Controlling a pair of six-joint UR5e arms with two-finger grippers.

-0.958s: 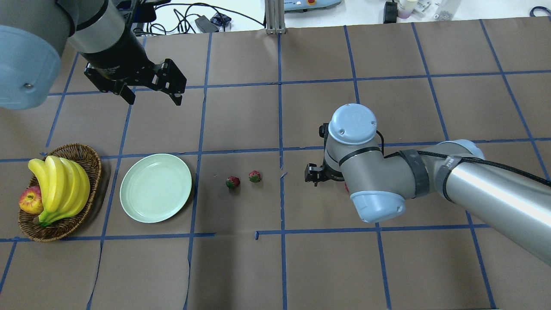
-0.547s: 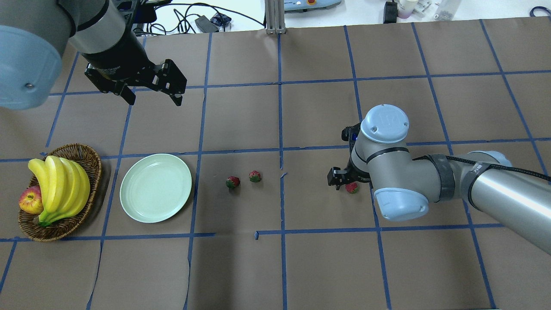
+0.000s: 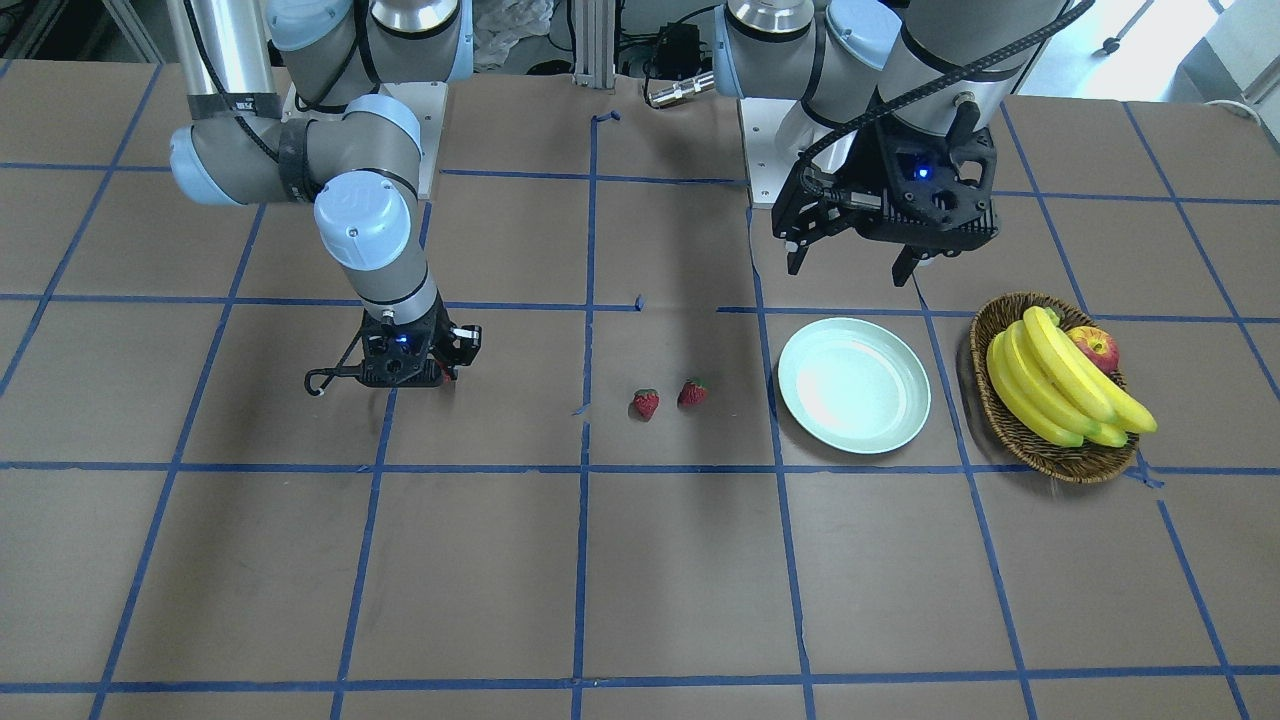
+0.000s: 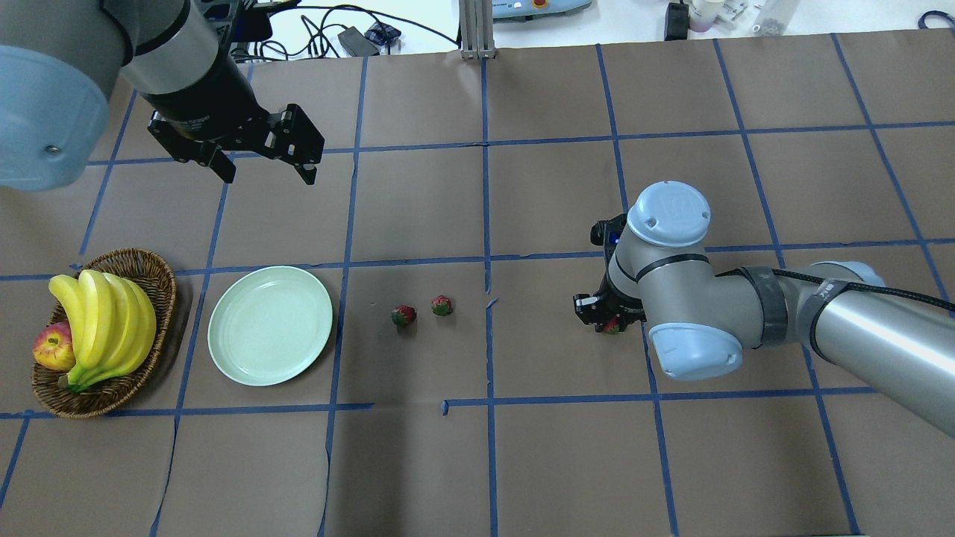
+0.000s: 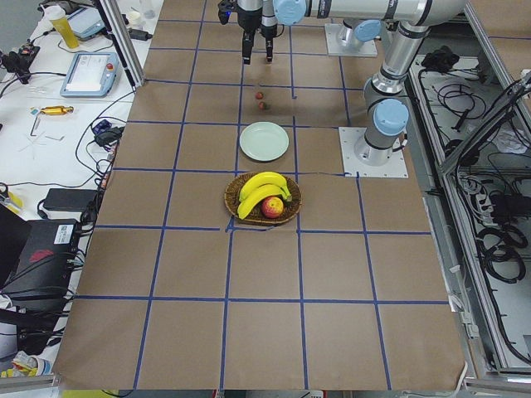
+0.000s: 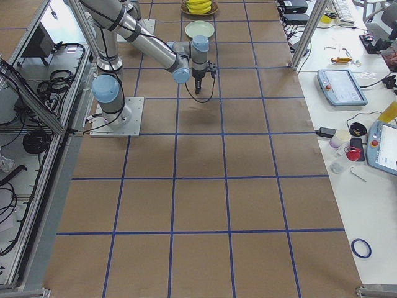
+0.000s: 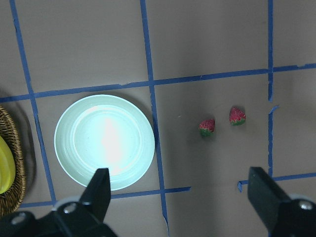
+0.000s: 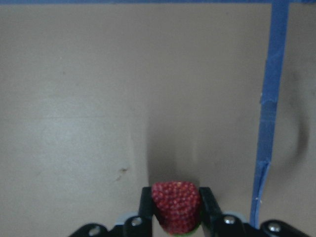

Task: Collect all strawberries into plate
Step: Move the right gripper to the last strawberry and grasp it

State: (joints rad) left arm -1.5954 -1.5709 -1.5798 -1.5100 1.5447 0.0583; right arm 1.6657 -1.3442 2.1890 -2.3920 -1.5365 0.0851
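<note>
Change: the right end effector [image 8: 175, 197] is sitting low over the far strawberry [image 4: 612, 325], its fingers pressing both flanks of the berry. Half a second earlier the berry was lying just beside them, unbracketed.
Earlier frame: a second ago that wrist was hanging nearer the plate [image 4: 224, 350] and hiding the berry; since then it has been swinging away from the plate and dropping.
Right end effector state: clamped on the far strawberry, which seems to be resting on the worktop [image 4: 418, 462].
Left end effector [image 4: 268, 175]: jaws spread wide and carrying nothing, hovering beyond the plate, unmoved across the frames.
Far strawberry, place: well apart from the plate, past the other two.
Near strawberry [image 4: 404, 315]: lying near the plate, untouched.
Middle strawberry [image 4: 442, 306]: lying just beside the near one, on its side away from the plate.
Plate: standing empty.
Meaning for the task: the first pick appears to be getting under way. All three berries are lying outside the plate, and the lift and carry are not yet done.
</note>
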